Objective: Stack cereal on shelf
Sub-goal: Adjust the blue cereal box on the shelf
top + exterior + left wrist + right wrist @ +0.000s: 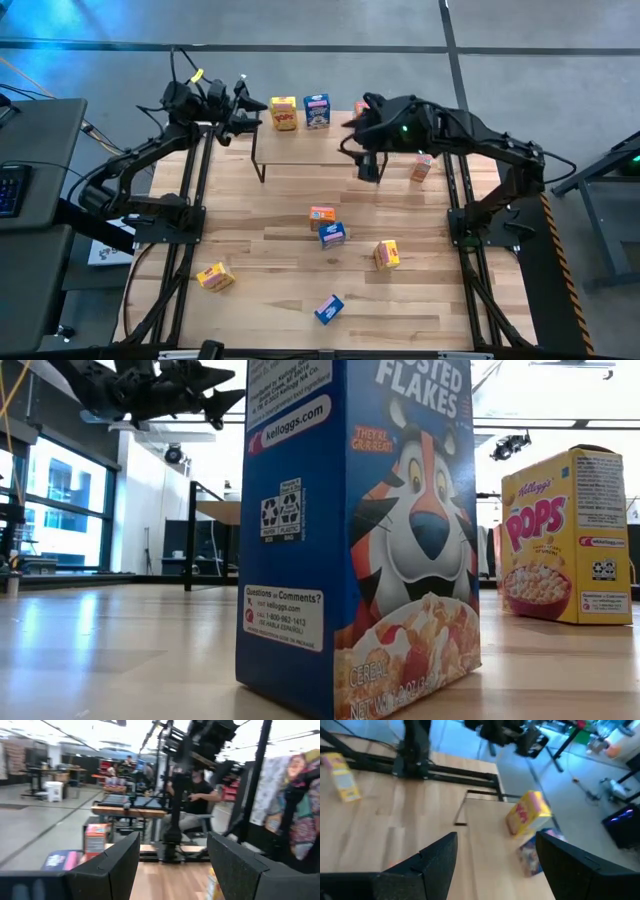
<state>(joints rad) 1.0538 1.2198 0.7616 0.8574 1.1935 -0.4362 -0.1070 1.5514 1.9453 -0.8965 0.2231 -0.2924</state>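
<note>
**Three boxes on the shelf, six on the table**

My left gripper point(252, 108) hangs above the left end of the shelf point(300, 148). Its fingers point(112, 865) stand apart and nothing is between them. My right gripper point(352, 125) hovers over the right end of the shelf. Its fingers point(437, 857) also stand apart, with the wood plank and two boxes on it showing between them.

The shelf is a low riser with a light wood top and thin black legs, at the far side of the table point(260, 290). Three boxes stand on it: a yellow box point(284, 113) with a red "POPS" word on its front, a blue box point(317, 110) just to the right of it, and an orange box near the right end, partly hidden by my right gripper.

The other boxes are on the table. An orange box point(421, 167) stands near the right end of the shelf, beside my right arm. Near the middle of the table, an orange box point(322, 215) and a blue box point(332, 235) are almost touching. A yellow box point(386, 254) is to the right of them. A yellow box point(215, 276) lies near the left front, tilted. A blue box point(329, 309) stands at the front; in the low view it fills the picture, with a tiger and the words "Frosted Flakes".
</note>
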